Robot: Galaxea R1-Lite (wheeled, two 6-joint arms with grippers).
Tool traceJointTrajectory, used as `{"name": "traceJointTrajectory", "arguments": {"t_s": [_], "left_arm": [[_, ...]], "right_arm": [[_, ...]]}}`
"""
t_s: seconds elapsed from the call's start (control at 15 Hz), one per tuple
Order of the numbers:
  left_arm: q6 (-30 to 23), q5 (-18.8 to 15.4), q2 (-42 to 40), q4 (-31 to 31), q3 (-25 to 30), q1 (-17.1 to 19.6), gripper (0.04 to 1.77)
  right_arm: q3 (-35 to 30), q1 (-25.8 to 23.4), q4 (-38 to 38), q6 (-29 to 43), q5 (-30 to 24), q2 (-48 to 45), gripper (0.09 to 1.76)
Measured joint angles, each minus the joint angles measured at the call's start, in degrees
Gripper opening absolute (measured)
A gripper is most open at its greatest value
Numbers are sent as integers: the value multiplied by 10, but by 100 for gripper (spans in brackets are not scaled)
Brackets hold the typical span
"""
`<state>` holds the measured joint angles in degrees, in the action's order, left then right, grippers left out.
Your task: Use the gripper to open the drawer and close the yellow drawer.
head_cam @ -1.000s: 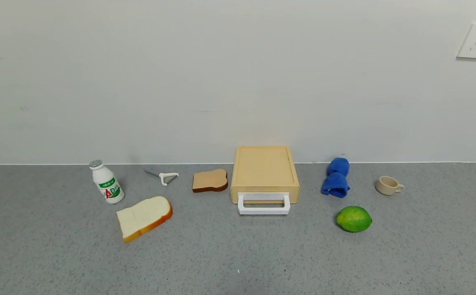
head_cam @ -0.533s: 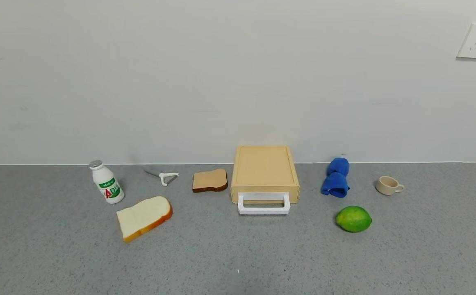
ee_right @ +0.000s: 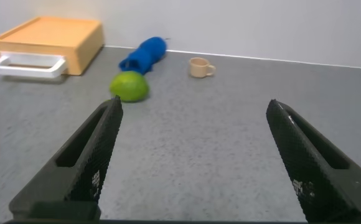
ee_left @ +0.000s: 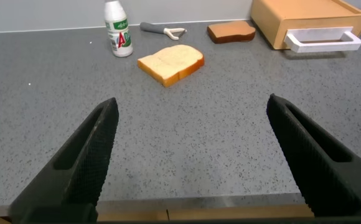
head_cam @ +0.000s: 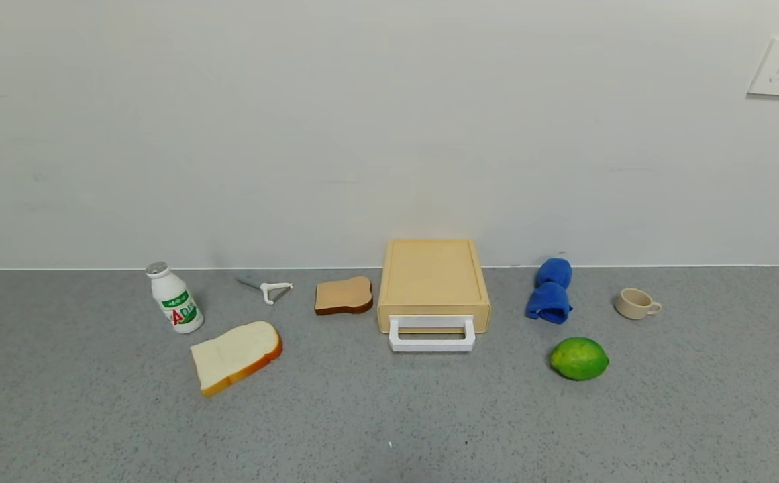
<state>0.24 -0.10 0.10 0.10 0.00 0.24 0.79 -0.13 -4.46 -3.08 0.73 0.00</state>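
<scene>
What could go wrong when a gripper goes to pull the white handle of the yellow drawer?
1. The yellow drawer is a light-looking box standing loose on the counter, so a pull on its white handle may drag the whole box instead of sliding the tray.
2. The brown bread slice lies close beside it and the lime lies a little farther off on the other side; an arm coming in could knock them.
3. Both the left gripper and right gripper are open but far back.

A small white plastic bottle with a green-and-red label stands upright near a grey-handled peeler. A pale bread slice and a brown toast slice lie flat. A rolled blue cloth sits beside a green lime and a small beige cup, all on the grey speckled counter.
</scene>
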Motion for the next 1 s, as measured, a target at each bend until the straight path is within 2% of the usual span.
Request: {"name": "traceJointTrajectory", "arguments": {"t_s": [0.2, 1.0], "left_arm": [[0, 0, 0, 0, 0, 0, 172], [0, 0, 0, 0, 0, 0, 172]], "right_arm": [[-1, 0, 75, 30, -15, 0, 170], [4, 0, 75, 39, -12, 0, 170]]}}
